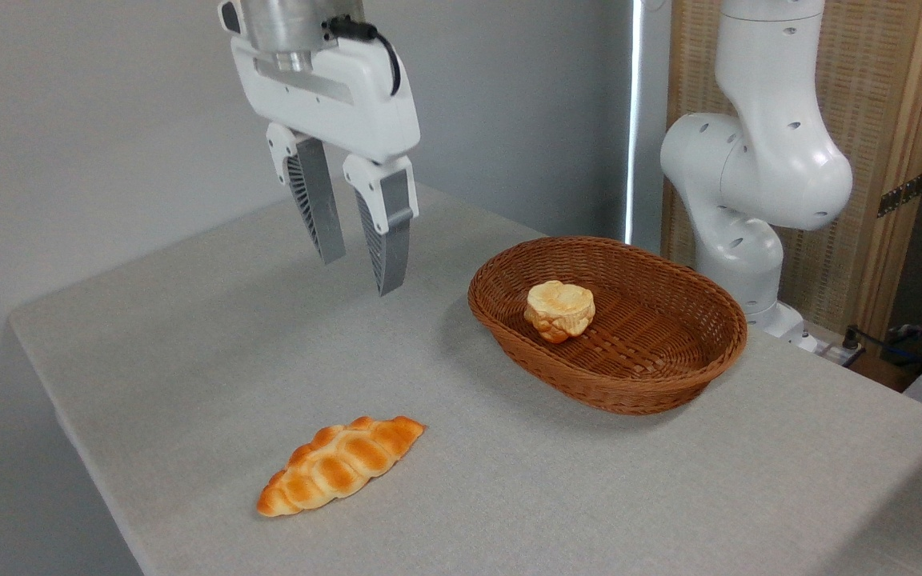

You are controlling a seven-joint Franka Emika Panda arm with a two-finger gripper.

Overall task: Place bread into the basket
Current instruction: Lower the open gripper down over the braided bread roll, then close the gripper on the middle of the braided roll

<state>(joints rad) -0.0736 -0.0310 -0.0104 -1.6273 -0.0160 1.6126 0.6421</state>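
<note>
Camera view, L to R: your long braided golden-orange bread [341, 466] lies near-left on the grey table [189, 336], untouched. White two-finger gripper [357, 272] hangs above, farther back, jaws apart, empty. Oval brown wicker basket [669, 392] at right holds only a small pale bun [559, 310]. Pick & place both left.

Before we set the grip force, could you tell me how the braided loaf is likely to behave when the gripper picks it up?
The bread looks glossy, so the fingers may slip on it. Its bumpy, tapering shape suggests gripping across the thick middle. It lies flat and elongated on the table, so it probably will not roll.
</note>
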